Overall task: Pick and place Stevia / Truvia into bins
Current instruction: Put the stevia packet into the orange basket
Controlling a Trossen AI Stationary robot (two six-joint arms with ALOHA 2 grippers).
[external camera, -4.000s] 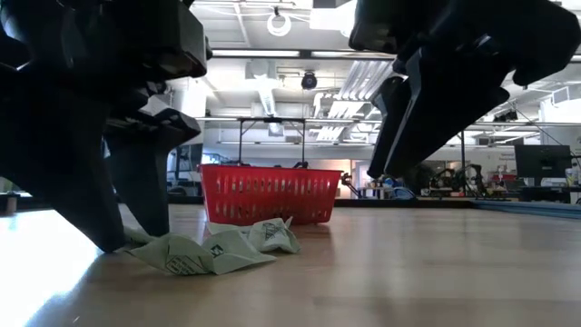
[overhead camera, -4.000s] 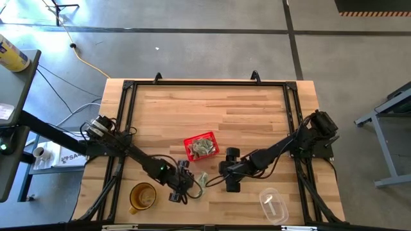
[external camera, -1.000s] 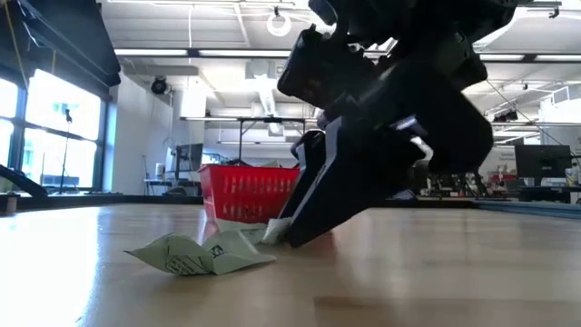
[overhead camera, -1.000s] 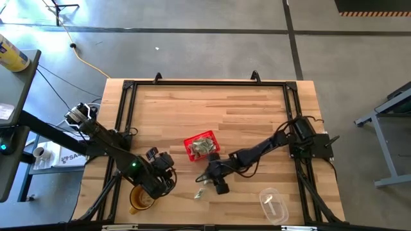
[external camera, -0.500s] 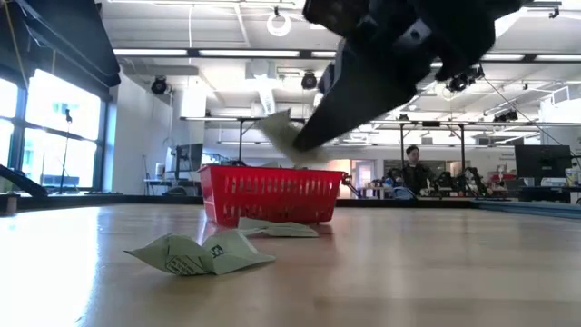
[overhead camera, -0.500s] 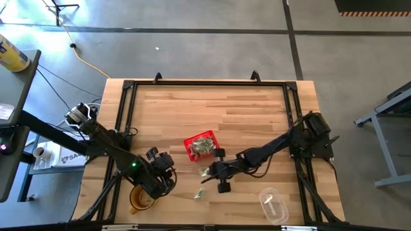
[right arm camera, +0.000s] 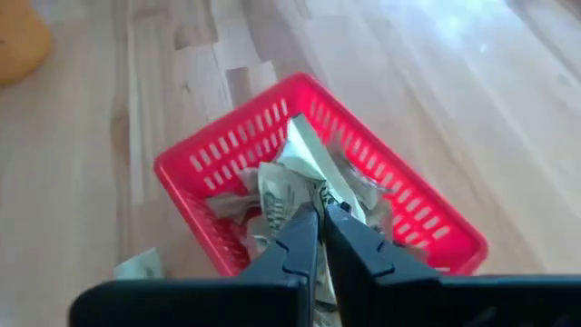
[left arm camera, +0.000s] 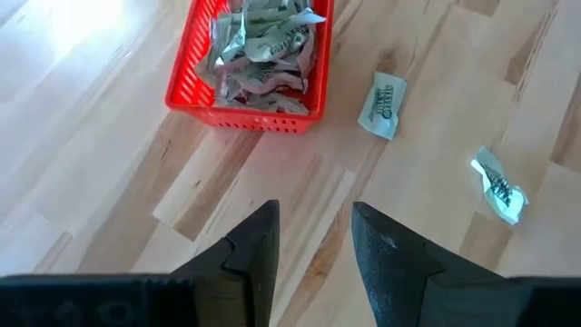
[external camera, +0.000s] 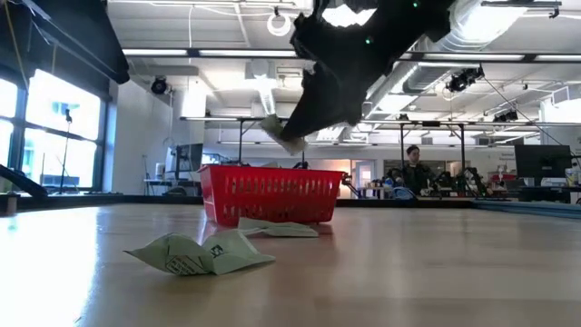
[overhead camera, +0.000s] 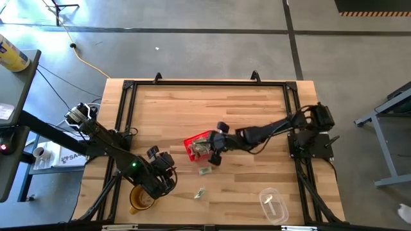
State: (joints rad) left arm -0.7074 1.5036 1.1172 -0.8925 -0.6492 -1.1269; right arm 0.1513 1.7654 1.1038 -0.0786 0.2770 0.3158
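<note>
The red basket (overhead camera: 198,145) stands mid-table with several pale green packets (left arm camera: 259,45) piled in it. My right gripper (right arm camera: 320,222) hovers above the basket (external camera: 272,193), shut on one packet (external camera: 277,131). Two loose packets lie flat on the wood nearer the front edge: one (overhead camera: 205,171) just in front of the basket, a crumpled one (overhead camera: 200,192) farther forward. My left gripper (left arm camera: 313,243) stands open and empty at the front left, pointing toward the basket (left arm camera: 250,68). My right gripper pinches the packet between its two fingers at one end (right arm camera: 313,202). The fingers slant downward from the table's right side. The rest of the packet (right arm camera: 300,159) sticks out past the tips, lifted clear above the basket's rim (external camera: 272,170).
An amber cup (overhead camera: 142,197) stands by my left gripper at the front left. A clear cup (overhead camera: 273,204) lies at the front right. A black frame (overhead camera: 205,83) runs round the tabletop. Bare wood stretches behind the basket.
My right gripper has taken a packet off the wood in front of the basket. It has risen and gone toward the far edge, and now hangs over the basket. The packet has gone up with it, clear of the table. The other two loose packets stayed put.
</note>
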